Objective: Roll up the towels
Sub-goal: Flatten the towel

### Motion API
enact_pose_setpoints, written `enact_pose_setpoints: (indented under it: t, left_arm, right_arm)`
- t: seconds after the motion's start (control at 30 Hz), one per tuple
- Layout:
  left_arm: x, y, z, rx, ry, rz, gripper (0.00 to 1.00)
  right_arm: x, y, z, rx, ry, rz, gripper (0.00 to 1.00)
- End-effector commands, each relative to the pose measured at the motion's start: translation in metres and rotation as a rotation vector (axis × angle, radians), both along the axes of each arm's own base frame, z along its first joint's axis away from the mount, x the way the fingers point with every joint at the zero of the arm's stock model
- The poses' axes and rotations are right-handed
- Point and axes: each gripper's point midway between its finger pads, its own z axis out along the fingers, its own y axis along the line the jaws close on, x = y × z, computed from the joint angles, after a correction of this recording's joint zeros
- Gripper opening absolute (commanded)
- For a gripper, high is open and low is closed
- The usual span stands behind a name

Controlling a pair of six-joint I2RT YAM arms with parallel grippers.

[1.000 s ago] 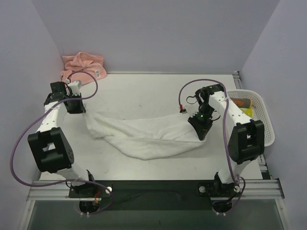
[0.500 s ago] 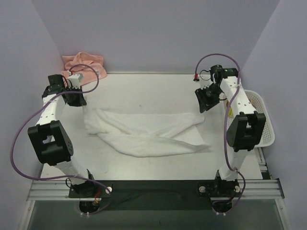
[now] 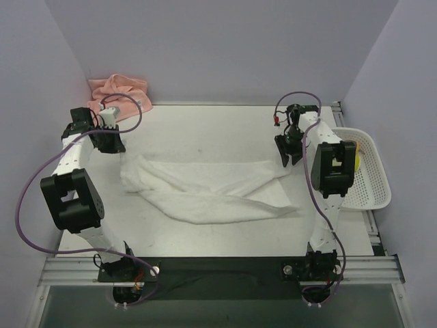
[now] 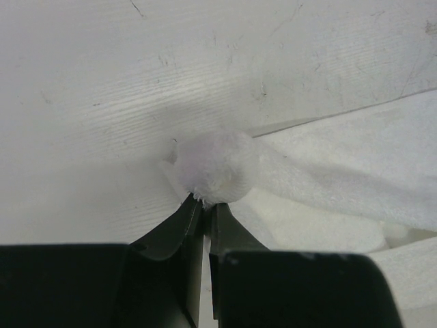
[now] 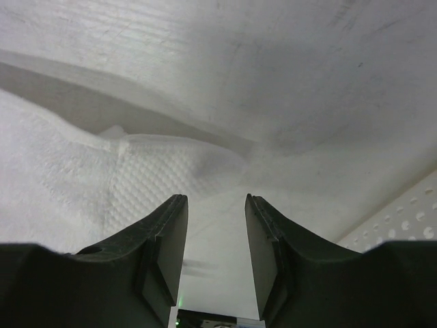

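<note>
The white towel (image 3: 205, 188) lies crumpled and partly folded across the middle of the table. My left gripper (image 3: 115, 145) is shut on its far left corner, a bunched white tuft (image 4: 215, 167) pinched between the fingertips. My right gripper (image 3: 289, 159) is open and empty just off the towel's far right corner (image 5: 171, 174), low over the table. The salmon-pink towel (image 3: 117, 90) lies bunched in the far left corner, with a white tag showing.
A white mesh basket (image 3: 365, 171) holding a yellow item stands at the right edge, and its rim shows in the right wrist view (image 5: 403, 219). Purple walls close in on three sides. Cables loop off both arms.
The right gripper let go of the towel's right end, swung to the far right, then came back down beside the corner. The towel dropped flat. The left gripper stayed in about the same spot, still holding.
</note>
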Motion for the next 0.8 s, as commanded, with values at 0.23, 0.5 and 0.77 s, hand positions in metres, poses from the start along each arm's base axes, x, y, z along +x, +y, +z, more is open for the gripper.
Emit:
enact_pose_setpoints:
  t: [0.23,0.5,0.77]
  left_arm:
    - [0.013,-0.001,0.010,-0.015,-0.033,-0.018,0.00]
    - [0.015,0.002,0.009,-0.020,-0.023,0.019,0.00]
    - [0.015,0.003,0.017,-0.020,-0.043,0.039,0.00]
  right_arm:
    - [0.000,-0.010,-0.021,-0.059,0.039,-0.086,0.37]
    - [-0.012,-0.003,-0.035,-0.032,0.100,-0.103,0.36]
    - [-0.024,0.005,-0.026,0.031,0.133,-0.108,0.00]
